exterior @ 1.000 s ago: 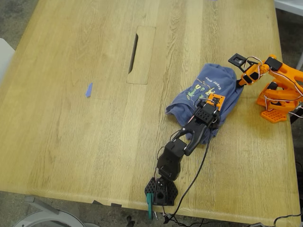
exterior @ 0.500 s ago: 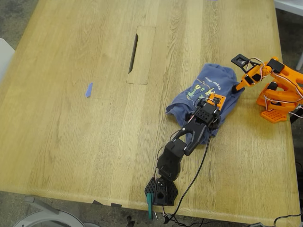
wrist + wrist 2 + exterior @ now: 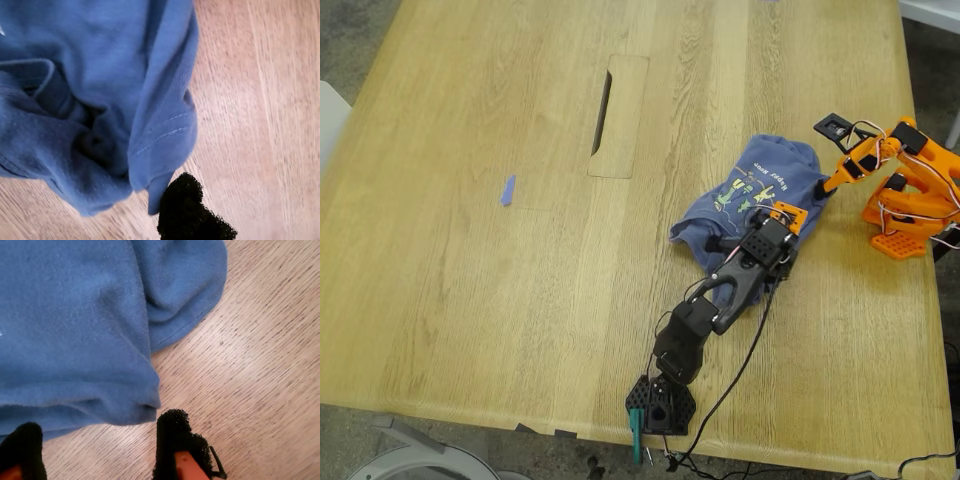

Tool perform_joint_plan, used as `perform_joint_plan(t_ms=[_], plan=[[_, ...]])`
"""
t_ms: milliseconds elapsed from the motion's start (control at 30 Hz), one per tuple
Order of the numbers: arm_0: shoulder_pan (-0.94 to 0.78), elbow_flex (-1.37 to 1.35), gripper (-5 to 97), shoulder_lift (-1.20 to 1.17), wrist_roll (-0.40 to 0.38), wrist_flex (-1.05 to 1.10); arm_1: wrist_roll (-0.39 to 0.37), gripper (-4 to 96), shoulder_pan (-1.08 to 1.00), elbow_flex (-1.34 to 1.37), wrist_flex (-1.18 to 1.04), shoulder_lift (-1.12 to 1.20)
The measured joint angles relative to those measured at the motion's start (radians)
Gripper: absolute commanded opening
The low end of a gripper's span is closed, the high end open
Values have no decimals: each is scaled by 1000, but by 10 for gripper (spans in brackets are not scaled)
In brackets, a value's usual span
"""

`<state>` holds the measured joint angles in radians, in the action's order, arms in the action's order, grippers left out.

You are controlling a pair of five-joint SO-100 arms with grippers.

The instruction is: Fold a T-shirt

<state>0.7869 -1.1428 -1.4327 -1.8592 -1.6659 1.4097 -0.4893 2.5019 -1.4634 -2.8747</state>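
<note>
Black-padded fingertips [image 3: 175, 440] of my second gripper [image 3: 97, 442] stand well apart in the second wrist view. They grip nothing, and a rolled hem of the T-shirt [image 3: 75, 325] lies just beyond the gap. I take this to be the orange arm's gripper [image 3: 827, 182], since both pads sit on orange parts.

In the first wrist view only one dark fingertip [image 3: 185, 200] shows, at the edge of a bunched sleeve. I cannot tell how far my first gripper [image 3: 775, 225] is spread or whether it has any cloth. It seems to belong to the black arm, which reaches over the garment from about 7 o'clock in the exterior view.

Outward from both grippers, the blue-purple T-shirt [image 3: 750, 195] lies crumpled in a heap on the wooden table [image 3: 470, 250]. It sits toward 3 o'clock of the table's middle in the exterior view, with its printed chest facing up. The orange arm meets it from 3 o'clock. A small blue tape strip [image 3: 507, 190] lies well apart at 9 o'clock, and a slot [image 3: 605, 100] is cut into the tabletop toward 11 o'clock.

By my judgement the work is at the spreading stage, and no neat fold is made yet. The next move calls for each gripper to close on a separate edge, my second on the hem before it. They would then draw apart to flatten the cloth before any folding.
</note>
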Motion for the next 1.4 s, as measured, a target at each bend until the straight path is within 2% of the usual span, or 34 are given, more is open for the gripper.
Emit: perform_joint_plan(t_ms=[433, 500, 533, 567, 600, 733, 833, 1100, 1267, 1400], plan=[[71, 175, 717, 0, -25, -117, 0, 336, 0, -115, -57, 37], [77, 229, 704, 6, -25, -117, 0, 284, 11, -146, -41, 75], [74, 268, 692, 20, -20, -117, 0, 207, 18, -158, -26, 95], [69, 318, 680, 43, -12, -117, -2, 57, 32, -173, -8, 123], [63, 367, 662, 72, -5, -117, -2, 2, 44, -186, 6, 147], [34, 551, 567, 212, 26, -117, -5, 1, 107, -224, 61, 230], [11, 683, 458, 310, 32, -118, -9, 1, 141, -229, 104, 272], [-75, 1230, 214, 681, -15, -146, -9, 0, 216, -356, 175, 437], [-135, 1322, 64, 726, -81, -153, -9, 0, 245, -446, 198, 534], [-184, 1370, 27, 759, -123, -153, -14, 0, 279, -515, 219, 611]])
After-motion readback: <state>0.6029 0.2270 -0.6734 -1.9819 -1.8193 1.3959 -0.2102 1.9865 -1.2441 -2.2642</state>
